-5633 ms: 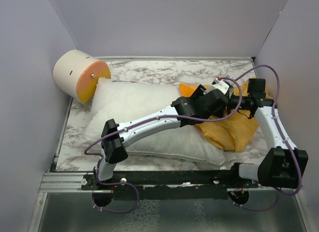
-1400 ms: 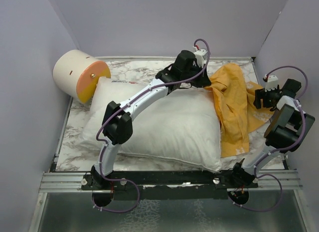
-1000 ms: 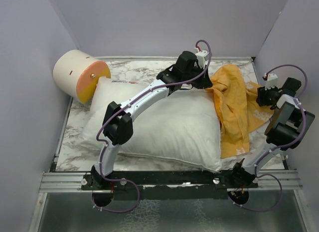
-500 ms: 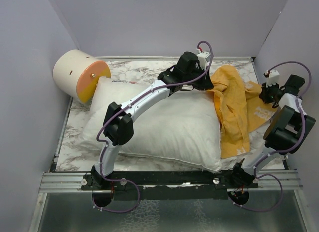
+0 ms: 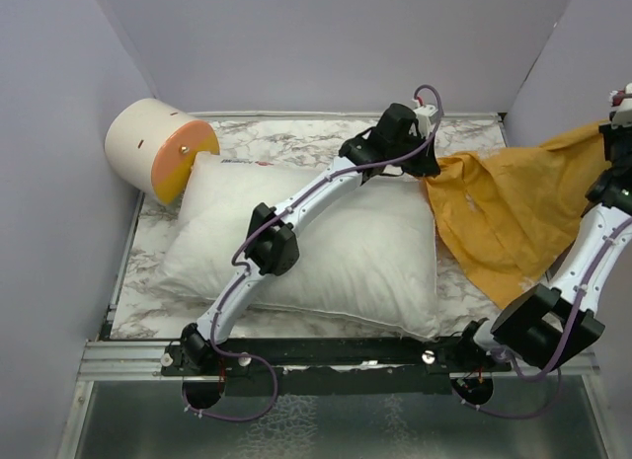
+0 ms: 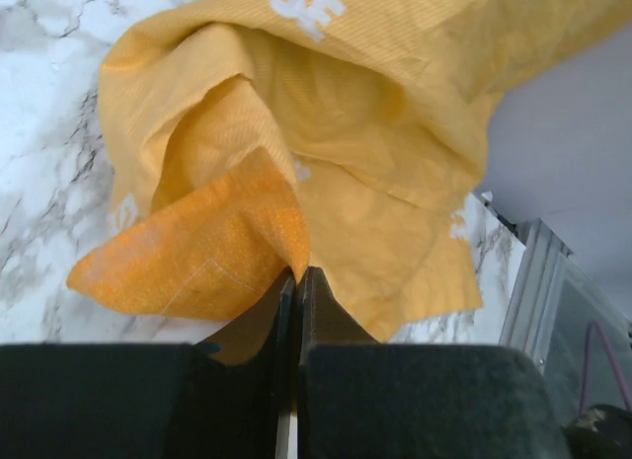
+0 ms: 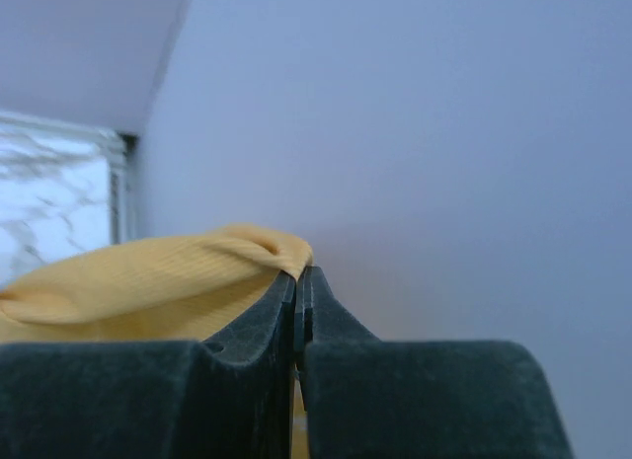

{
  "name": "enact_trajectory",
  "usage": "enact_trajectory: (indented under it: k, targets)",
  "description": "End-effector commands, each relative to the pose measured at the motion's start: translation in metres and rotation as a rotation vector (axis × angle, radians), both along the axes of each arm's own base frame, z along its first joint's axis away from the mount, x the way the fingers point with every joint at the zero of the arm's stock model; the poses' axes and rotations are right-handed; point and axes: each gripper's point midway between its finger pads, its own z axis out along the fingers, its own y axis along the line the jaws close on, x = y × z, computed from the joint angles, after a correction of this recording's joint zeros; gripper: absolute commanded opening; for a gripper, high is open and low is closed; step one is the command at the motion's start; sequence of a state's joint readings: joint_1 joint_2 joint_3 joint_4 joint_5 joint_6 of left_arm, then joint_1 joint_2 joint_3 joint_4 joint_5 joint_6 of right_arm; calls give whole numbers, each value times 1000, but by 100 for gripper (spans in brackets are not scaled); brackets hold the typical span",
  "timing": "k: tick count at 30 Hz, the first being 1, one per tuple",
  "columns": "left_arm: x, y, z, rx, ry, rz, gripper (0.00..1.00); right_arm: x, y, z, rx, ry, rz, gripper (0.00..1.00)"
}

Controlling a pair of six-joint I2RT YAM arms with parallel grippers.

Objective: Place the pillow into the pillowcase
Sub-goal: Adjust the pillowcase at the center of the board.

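Observation:
The plump white pillow [image 5: 316,237] lies across the middle of the marble table. To its right the orange-yellow pillowcase [image 5: 518,207] is stretched in the air between both arms. My left gripper [image 5: 432,163] is shut on the case's edge above the pillow's far right corner; in the left wrist view [image 6: 297,273] the cloth [image 6: 326,133] is pinched between the tips, with white lettering at the top. My right gripper [image 5: 610,125] is raised high at the right wall, shut on another edge of the pillowcase [image 7: 148,281], the tips [image 7: 299,271] nipping a fold.
A cream cylinder with an orange end [image 5: 158,148] lies at the back left, touching the pillow's corner. Lilac walls [image 5: 326,44] close in the back and sides, the right one very near my right gripper. A black rail [image 5: 326,352] runs along the near table edge.
My right gripper shut on the pillowcase and lifted it high toward the right wall, spreading the cloth taut. The left arm shifted right and back, its gripper now shut on the cloth's edge.

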State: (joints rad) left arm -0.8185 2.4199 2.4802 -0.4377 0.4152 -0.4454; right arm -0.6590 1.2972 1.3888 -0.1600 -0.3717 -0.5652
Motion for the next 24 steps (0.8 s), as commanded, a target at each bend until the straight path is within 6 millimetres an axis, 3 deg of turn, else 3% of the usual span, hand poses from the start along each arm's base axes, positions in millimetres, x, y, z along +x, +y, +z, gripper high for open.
enact_trajectory:
  k: [1, 3, 5, 7, 10, 12, 15, 19, 24]
  targets:
    - [8, -12, -28, 51, 33, 21, 4, -31, -61, -76, 89, 140, -176, 1]
    - [19, -8, -38, 81, 26, 84, 20, -42, -59, -105, 90, 213, -158, 2]
    - [35, 4, -39, 125, -15, 169, 43, -49, -41, -131, 89, 283, -91, 16]
    - [49, 17, -24, 142, -68, 242, 58, -55, -14, -150, 112, 334, 11, 35]
    - [60, 37, 16, 129, -150, 306, 71, -60, 25, -156, 162, 348, 162, 60]
    - [61, 48, 44, 106, -190, 313, 73, -60, 50, -152, 205, 345, 276, 70]
    - [45, 57, 84, 58, -246, 257, 73, -59, 93, -149, 321, 345, 503, 82]
    - [17, 69, 113, -19, -274, 167, 73, -61, 140, -147, 479, 333, 798, 84]
    - [-23, 96, 144, -124, -346, 106, 74, -64, 182, -161, 590, 349, 978, 85]
